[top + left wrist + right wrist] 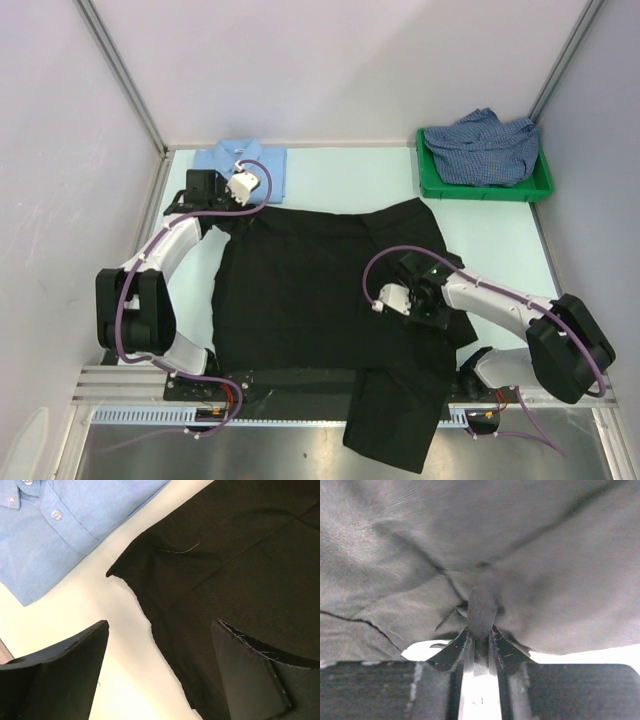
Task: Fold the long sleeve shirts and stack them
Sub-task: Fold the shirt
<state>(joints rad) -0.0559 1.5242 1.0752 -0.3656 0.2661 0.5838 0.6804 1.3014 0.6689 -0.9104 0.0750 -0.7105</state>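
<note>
Black cloth covers the middle of the table: the black shirt lies flat, with one part hanging off at 6 o'clock. The right gripper is at the shirt's 3 o'clock side, pinching a little fold of it. The left gripper is wide open over the shirt's 11 o'clock corner, holding nothing. The folded light blue shirt lies just beside it. The checked shirt is in the green bin at 1 o'clock.
</note>
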